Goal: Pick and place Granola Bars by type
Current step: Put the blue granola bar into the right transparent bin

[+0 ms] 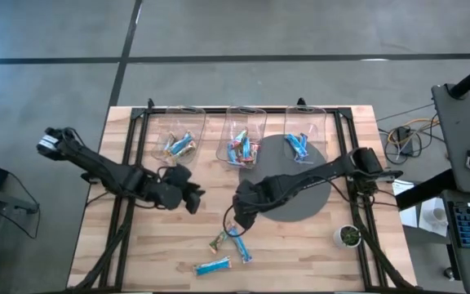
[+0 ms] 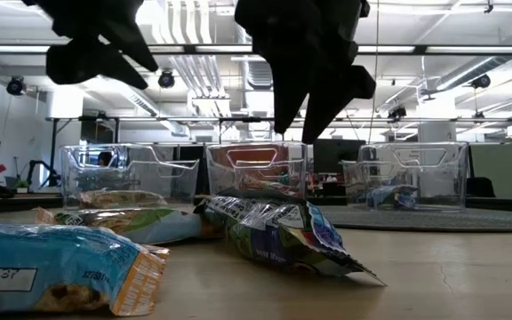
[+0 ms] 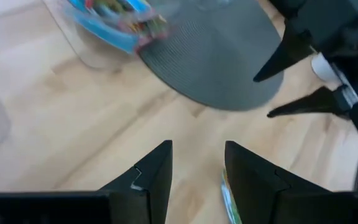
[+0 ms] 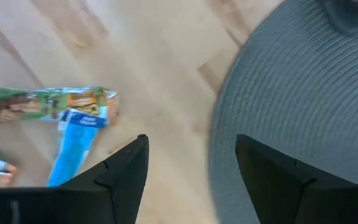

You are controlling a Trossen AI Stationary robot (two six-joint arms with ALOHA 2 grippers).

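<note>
Three loose granola bars lie flat on the wood near the table's front edge: a green-and-tan one point(image 1: 219, 241), a blue one point(image 1: 240, 247) touching it, and another blue one point(image 1: 213, 265). More bars lie in three clear bins point(image 1: 174, 122) along the far edge. My right gripper point(image 4: 191, 140) hangs open, pointing steeply down, above the wood beside the grey mat's point(image 1: 300, 184) near left rim, just beyond the loose bars. My left gripper point(image 3: 197, 149) is open and holds nothing. It hovers over the table's left middle point(image 1: 192, 200), pointing toward the mat.
A round grey mat lies right of centre. A small white cup point(image 1: 348, 236) with something green in it stands near the right edge. Black frame rails point(image 1: 121, 220) run along both sides of the table. Bare wood lies between the bins and the loose bars.
</note>
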